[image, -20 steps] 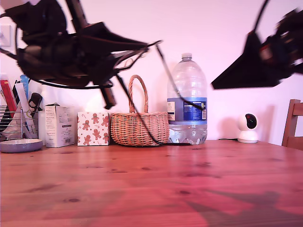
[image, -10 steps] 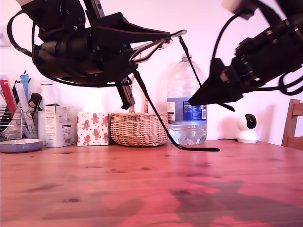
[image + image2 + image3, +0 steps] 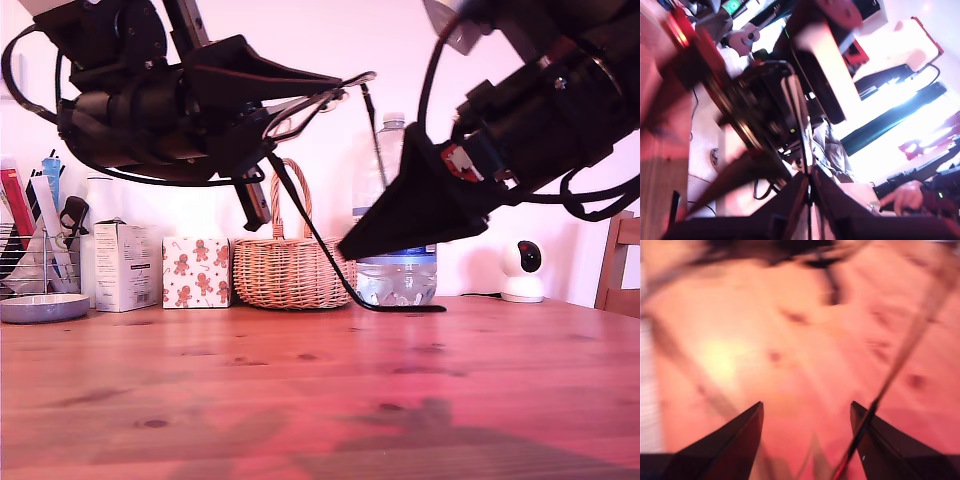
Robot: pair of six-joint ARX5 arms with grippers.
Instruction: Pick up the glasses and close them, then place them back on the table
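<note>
My first claw (image 3: 345, 88) pinches the glasses (image 3: 330, 98) above the table (image 3: 200, 400).

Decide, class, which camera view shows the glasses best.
The exterior view: the glasses hang in the air in my first gripper, one arm dangling. The first wrist view shows one thin piece, the second wrist view a blurred arm.

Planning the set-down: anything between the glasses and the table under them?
Nothing visible. The glasses, held in my first gripper, hang over bare table; the basket and bottle appear to stand farther back.
</note>
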